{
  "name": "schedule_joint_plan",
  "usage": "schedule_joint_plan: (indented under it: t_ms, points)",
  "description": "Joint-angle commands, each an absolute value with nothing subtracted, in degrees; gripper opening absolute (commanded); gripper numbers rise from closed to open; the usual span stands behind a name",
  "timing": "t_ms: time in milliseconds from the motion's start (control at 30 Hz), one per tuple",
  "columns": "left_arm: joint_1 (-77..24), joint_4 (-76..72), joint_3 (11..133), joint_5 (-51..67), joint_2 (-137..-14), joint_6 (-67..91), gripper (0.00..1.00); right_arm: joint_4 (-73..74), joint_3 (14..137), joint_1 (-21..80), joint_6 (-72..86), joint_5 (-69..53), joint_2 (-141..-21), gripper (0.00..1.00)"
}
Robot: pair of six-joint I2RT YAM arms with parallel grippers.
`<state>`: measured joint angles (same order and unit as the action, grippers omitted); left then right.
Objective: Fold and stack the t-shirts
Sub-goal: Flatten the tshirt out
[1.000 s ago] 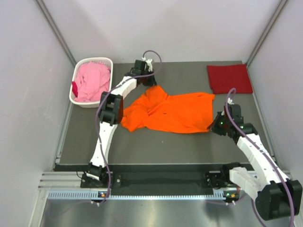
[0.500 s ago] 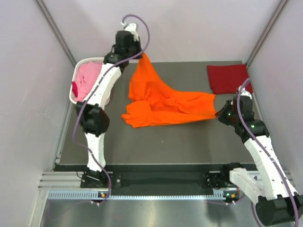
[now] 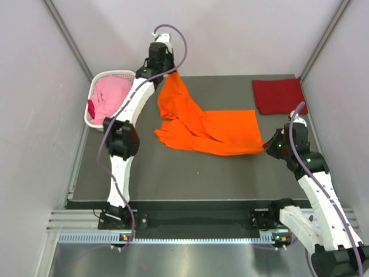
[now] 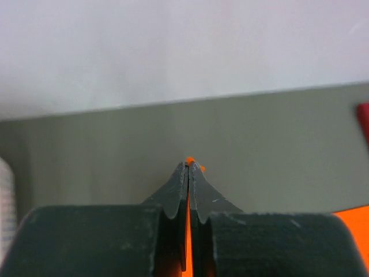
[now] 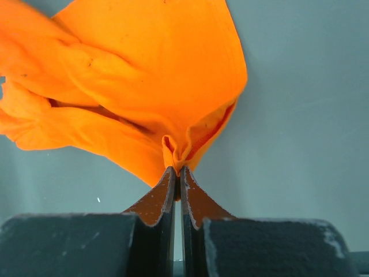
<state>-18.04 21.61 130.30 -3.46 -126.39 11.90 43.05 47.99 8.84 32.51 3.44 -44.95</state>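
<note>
The bright orange t-shirt (image 3: 202,127) is stretched across the middle of the grey mat, one end lifted at the back. My left gripper (image 3: 168,71) is shut on its raised corner; a sliver of orange cloth (image 4: 189,231) shows between the fingers. My right gripper (image 3: 266,148) is shut on the shirt's right lower corner (image 5: 179,150), well above the mat. The dark red t-shirt (image 3: 279,96) lies folded at the back right. The pink t-shirt (image 3: 111,97) is bunched in the white basket (image 3: 92,120).
The white lattice basket stands at the back left beside the left wall. Grey walls close in on both sides and the back. The metal rail (image 3: 190,222) with the arm bases runs along the near edge.
My left arm has lifted the orange shirt's corner up and to the back, pulling the cloth off the mat. My right gripper has moved slightly up with its corner, and the shirt is more stretched out.
</note>
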Motion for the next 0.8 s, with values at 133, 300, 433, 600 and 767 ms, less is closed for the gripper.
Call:
schedule_joint_plan:
  t_ms: [133, 300, 433, 600, 767]
  points:
    - [-17.5, 26.6, 141.7, 1.8, -138.0, 13.4, 0.38, 42.1, 47.4, 9.1, 31.5, 3.6, -45.6, 0.00]
    - [-17.6, 30.4, 121.4, -1.9, -124.7, 12.7, 0.49, 41.5, 47.4, 9.1, 31.4, 3.0, -46.1, 0.00]
    - [-17.5, 35.0, 106.7, -0.5, -114.6, 14.9, 0.48, 40.3, 47.3, 9.1, 31.5, 1.3, -46.4, 0.00]
    - [-17.5, 35.4, 91.7, 3.3, -110.4, 18.8, 0.48, 39.4, 47.1, 9.1, 30.9, 0.2, -46.9, 0.00]
    - [-17.1, 34.9, 88.8, 5.6, -113.5, 21.4, 0.48, 39.2, 46.6, 9.1, 30.7, -1.8, -47.2, 0.00]
